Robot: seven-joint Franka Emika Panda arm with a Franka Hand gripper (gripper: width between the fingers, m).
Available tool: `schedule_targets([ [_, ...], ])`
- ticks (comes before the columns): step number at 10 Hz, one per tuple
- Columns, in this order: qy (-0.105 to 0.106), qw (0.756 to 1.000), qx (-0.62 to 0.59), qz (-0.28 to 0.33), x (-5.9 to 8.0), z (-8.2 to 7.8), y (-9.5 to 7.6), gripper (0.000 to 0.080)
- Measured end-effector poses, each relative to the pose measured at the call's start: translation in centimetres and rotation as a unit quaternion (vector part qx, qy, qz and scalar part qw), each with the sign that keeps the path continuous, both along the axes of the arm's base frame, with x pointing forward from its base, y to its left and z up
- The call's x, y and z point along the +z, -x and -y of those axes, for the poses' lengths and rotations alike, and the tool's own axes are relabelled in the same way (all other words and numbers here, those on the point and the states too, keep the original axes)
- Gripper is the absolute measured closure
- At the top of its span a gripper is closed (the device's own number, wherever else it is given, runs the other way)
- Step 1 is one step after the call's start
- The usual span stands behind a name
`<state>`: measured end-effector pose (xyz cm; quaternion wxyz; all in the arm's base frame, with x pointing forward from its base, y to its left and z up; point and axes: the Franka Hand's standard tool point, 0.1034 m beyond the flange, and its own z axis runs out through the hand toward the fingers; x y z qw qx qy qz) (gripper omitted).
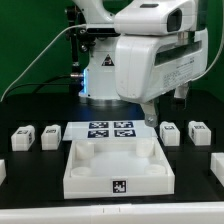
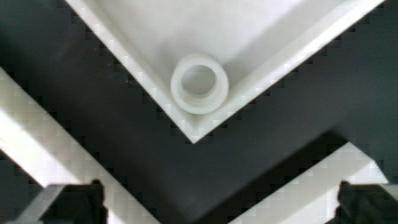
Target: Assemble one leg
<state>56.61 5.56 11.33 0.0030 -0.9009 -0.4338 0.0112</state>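
White robot arm [image 1: 150,55] holds the tool [image 1: 150,116] above the near corner of the large white walled plastic tray [image 1: 85,183], on that tray's exterior-view right side. Can't tell from this view how far above the tray the tool sits.

Wrist view: the tool [image 2: 217,203] is spread wide, with the 2 dark fingertips [image 2: 71,200] at opposite edges of the picture. Between them the tray corner [image 2: 196,30], the black table [image 2: 214,170] and 2 white strips show. A raised white round ring [image 2: 198,82] sits inside that corner, close to the point where the 2 walls meet.

The 4 small white plastic blocks with square black-and-white tags, the legs, all lie on the black table [image 1: 30,200], apart from the tool:
- 2 on the exterior view's left of the tray, beyond its far edge: [image 1: 22,138] and [image 1: 50,133]
- 2 on the exterior view's right of the tray, beyond its far edge: [image 1: 170,133] and [image 1: 198,131]

The leg at [image 1: 170,133] is nearest the tool.

The flat white marker board [image 1: 110,130] with 4 tags lies just behind the tray, between the 2 pairs of legs. The tray's near wall carries 1 tag [image 1: 118,186].
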Motion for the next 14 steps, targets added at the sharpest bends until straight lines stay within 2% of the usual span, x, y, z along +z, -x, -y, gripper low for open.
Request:
schedule_targets([
  [6,-0.001,1.0,0.02,0.001,-0.1,0.0,0.1,0.015],
  [7,-0.003,1.0,0.025,0.002,-0.7,-0.1,0.5,0.015],
  [8,-0.004,0.995,0.095,0.003,-1.4,0.4,1.9,0.015],
  [10,-0.007,0.978,0.206,0.009,-3.0,2.7,5.6,0.015],
  [11,-0.007,0.969,0.246,0.006,-3.1,3.4,6.2,0.015],
  [13,-0.004,0.944,0.33,0.004,-3.2,3.5,6.1,0.015],
  [14,-0.005,0.942,0.335,0.004,-3.2,3.6,6.1,0.015],
])
